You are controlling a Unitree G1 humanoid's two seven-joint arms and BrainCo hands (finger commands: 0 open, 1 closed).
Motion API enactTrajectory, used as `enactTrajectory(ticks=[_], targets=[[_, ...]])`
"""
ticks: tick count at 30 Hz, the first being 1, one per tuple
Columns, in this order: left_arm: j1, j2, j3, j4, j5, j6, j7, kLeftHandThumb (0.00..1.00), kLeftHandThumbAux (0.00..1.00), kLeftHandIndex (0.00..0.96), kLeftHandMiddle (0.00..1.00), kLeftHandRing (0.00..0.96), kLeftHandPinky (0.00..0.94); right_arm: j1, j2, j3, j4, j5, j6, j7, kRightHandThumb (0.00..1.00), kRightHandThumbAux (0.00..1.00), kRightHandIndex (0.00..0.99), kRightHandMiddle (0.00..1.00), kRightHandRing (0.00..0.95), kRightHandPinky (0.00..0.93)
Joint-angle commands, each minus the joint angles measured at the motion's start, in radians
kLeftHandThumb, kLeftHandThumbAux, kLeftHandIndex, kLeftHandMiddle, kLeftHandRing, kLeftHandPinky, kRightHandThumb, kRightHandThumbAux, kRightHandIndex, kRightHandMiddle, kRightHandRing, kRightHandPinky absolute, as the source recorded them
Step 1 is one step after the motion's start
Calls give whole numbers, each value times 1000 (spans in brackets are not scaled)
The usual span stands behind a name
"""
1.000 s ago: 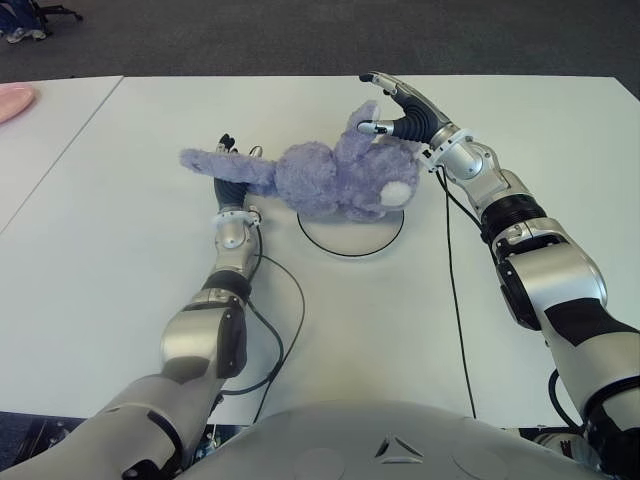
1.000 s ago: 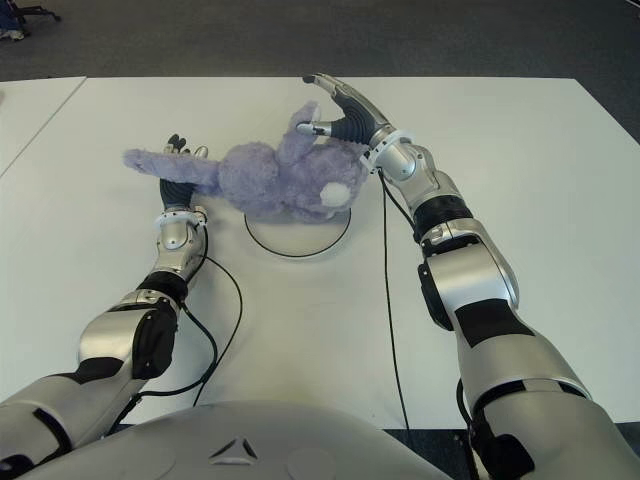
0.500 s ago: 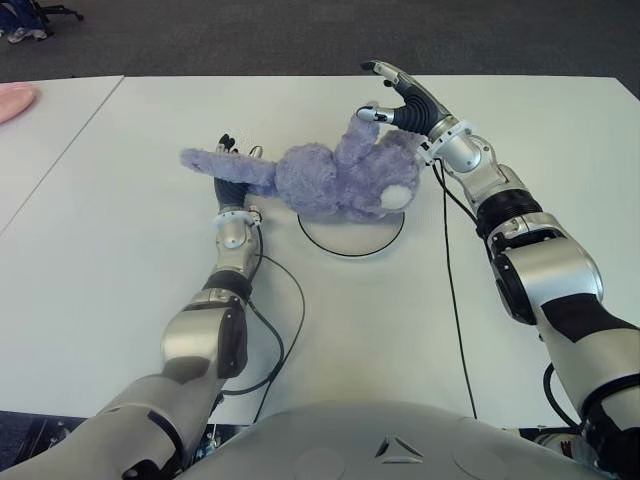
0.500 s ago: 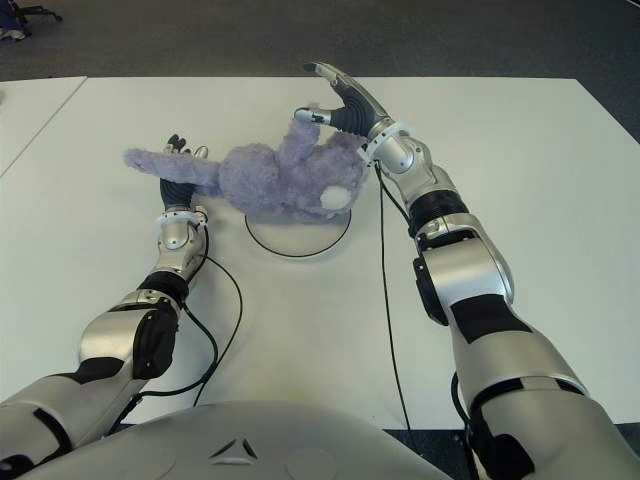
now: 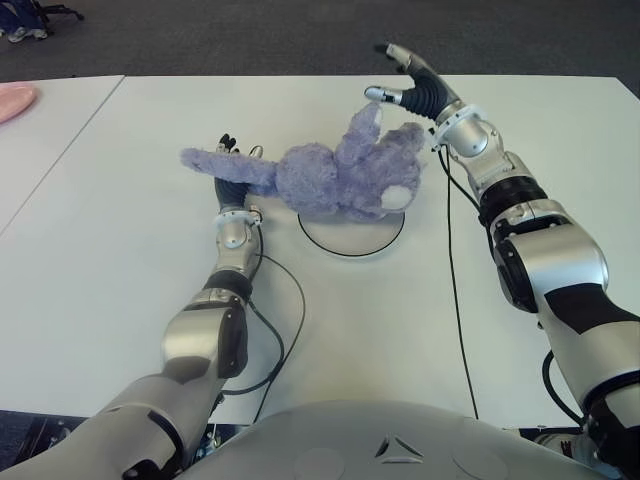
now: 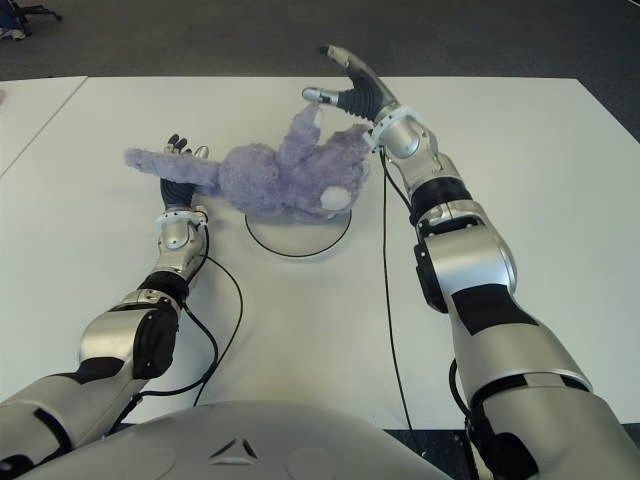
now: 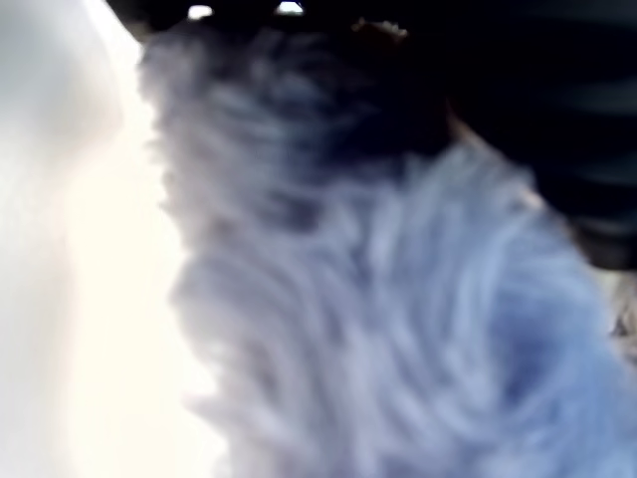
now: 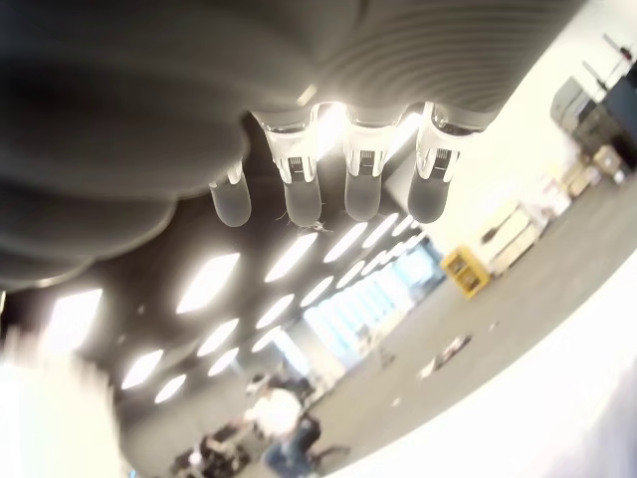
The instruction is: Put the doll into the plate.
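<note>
A fluffy purple doll (image 5: 335,180) lies on its side, its body and head over the far half of a white round plate (image 5: 350,240) with a dark rim. One long limb (image 5: 215,163) stretches left off the plate and lies across my left hand (image 5: 236,147), whose straight fingertips poke out beyond it; fur (image 7: 378,299) fills the left wrist view. My right hand (image 5: 400,80) hovers just beyond the doll's raised ear, fingers spread and holding nothing. The right wrist view shows bare fingertips (image 8: 358,189) and the room beyond.
The white table (image 5: 120,260) runs wide on both sides, with a seam to a second table at the left carrying a pink thing (image 5: 12,100). Thin black cables (image 5: 455,300) trail along both arms. Dark floor lies past the far edge.
My right hand has drawn back up and to the right. The doll and my left hand have stayed put.
</note>
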Motion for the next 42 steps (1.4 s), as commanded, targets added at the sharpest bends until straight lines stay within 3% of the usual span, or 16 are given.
enactTrajectory(ticks=[1,7,10,15,24,33,42], targets=[[211,-101,-5,160,4,141,35,0,554,39,105,97,85,-65,-31,-31,41,17,37,-41,90,362,0,0,0,0],[211,-99,-8,159,8,137,34,0,551,38,98,92,77,-39,-79,-49,67,20,28,-64,82,392,0,0,0,0],[213,-96,-6,160,7,136,29,0,548,36,95,89,70,8,-104,-74,85,37,16,-69,77,409,0,0,0,0],[215,-91,-1,160,2,138,21,0,545,35,94,86,65,33,-108,-102,101,61,21,-66,75,440,0,0,0,0],[214,-82,1,161,2,152,30,0,545,28,108,96,53,51,-77,-238,126,185,66,-20,72,633,0,0,0,0],[214,-66,2,159,2,147,17,0,526,28,113,96,51,110,-41,-316,139,248,108,8,21,772,0,0,0,0],[220,-41,-4,161,10,146,0,0,517,39,119,98,48,208,67,-403,141,330,159,2,0,820,0,0,0,0]])
